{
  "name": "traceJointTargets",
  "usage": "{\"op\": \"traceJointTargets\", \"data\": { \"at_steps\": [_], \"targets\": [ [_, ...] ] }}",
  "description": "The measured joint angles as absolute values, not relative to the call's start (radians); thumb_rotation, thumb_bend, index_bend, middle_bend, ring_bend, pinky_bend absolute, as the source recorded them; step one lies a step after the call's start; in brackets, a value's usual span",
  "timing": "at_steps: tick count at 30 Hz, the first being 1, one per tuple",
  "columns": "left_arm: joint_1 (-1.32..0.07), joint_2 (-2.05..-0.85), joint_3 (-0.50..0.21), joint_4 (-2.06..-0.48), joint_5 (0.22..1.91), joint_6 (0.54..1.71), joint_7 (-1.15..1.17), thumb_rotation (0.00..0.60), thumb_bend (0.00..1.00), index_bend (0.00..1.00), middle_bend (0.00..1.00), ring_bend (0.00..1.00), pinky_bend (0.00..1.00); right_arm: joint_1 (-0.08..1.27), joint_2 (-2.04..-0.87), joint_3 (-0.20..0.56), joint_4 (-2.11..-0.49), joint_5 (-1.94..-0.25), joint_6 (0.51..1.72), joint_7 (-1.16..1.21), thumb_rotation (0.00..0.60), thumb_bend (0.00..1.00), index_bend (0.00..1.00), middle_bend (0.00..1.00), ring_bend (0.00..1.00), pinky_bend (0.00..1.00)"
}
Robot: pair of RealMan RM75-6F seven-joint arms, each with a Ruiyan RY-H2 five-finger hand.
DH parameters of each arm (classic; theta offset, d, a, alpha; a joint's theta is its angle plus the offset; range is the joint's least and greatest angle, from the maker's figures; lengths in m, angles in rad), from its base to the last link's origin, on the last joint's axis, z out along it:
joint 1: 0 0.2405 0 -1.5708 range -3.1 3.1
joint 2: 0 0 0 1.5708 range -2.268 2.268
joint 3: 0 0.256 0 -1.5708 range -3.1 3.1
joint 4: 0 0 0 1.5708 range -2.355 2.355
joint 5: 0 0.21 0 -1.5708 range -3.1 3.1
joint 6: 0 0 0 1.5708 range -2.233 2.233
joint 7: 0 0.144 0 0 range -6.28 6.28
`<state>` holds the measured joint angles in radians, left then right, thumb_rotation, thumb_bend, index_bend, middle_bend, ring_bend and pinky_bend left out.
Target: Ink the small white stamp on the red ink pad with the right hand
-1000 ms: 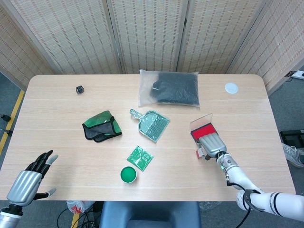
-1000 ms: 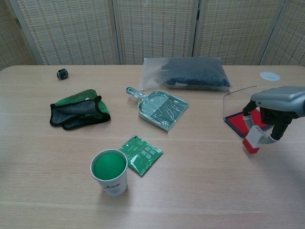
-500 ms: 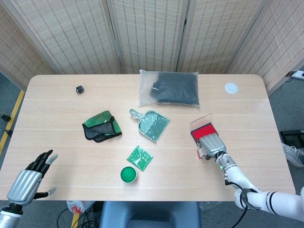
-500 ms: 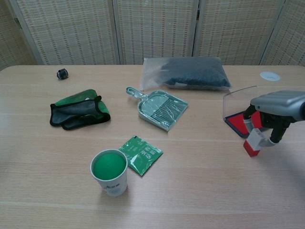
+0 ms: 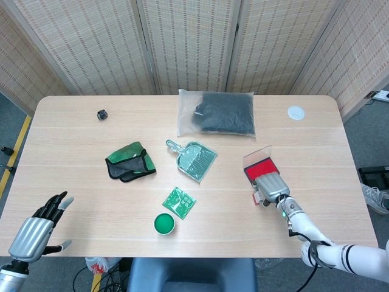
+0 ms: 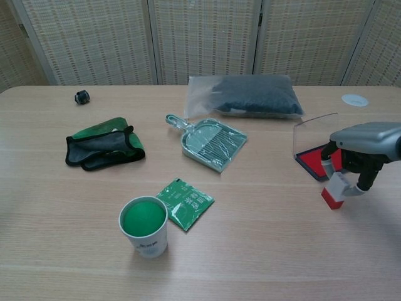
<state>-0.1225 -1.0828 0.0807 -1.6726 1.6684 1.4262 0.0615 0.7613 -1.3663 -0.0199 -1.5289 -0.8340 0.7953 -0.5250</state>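
With its thumb and fingers around the stamp, the right hand (image 6: 360, 147) has it just in front of the ink pad (image 6: 318, 161), its red base at or just above the bench (image 6: 250, 251); whether it touches the wood cannot be told. The pad sits open near the right edge, its clear lid (image 6: 313, 135) standing upright at the back, red surface showing.

The stamp looks like a small, hard plastic block: light, stiff, not likely to break, but smooth-sided and probably slippery under metal fingers. It is between the thumb and fingers, so it could twist or slide when pressed down. The best hold is on the white upper body, opposite faces squeezed evenly, keeping fingers off the red end that must meet the ink.

The pad itself looks light too and may skid or tip on the smooth bench if pushed sideways, and the raised lid could be knocked, so pressure should come straight down.

The left hand (image 5: 37, 228) hovers at the near left corner, fingers spread, holding nothing, well apart from everything.
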Motion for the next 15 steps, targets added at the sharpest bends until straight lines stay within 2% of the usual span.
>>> {"op": "traceJointTargets", "data": {
  "at_steps": [2, 5, 11, 15],
  "targets": [
    [-0.123, -1.083, 0.08, -1.672, 1.667, 1.425, 0.062, 0.6, 0.07, 0.08, 0.0, 0.02, 0.27, 0.765, -1.358, -0.022, -1.537, -0.823, 0.788, -0.526, 0.6, 0.13, 0.09, 0.81, 0.72, 0.78],
    [-0.124, -1.084, 0.079, -1.672, 1.665, 1.423, 0.062, 0.6, 0.07, 0.08, 0.0, 0.02, 0.27, 0.77, -1.348, -0.026, -1.548, -0.815, 0.788, -0.529, 0.6, 0.12, 0.01, 0.8, 0.71, 0.77],
    [-0.123, -1.083, 0.079, -1.673, 1.666, 1.426, 0.06, 0.6, 0.07, 0.08, 0.0, 0.02, 0.27, 0.775, -1.337, -0.034, -1.562, -0.799, 0.788, -0.537, 0.6, 0.1, 0.0, 0.74, 0.66, 0.71],
    [-0.122, -1.081, 0.079, -1.673, 1.666, 1.428, 0.054, 0.6, 0.07, 0.08, 0.0, 0.02, 0.27, 0.774, -1.313, -0.039, -1.6, -0.797, 0.803, -0.544, 0.6, 0.08, 0.0, 0.63, 0.61, 0.68]
  ]
}}
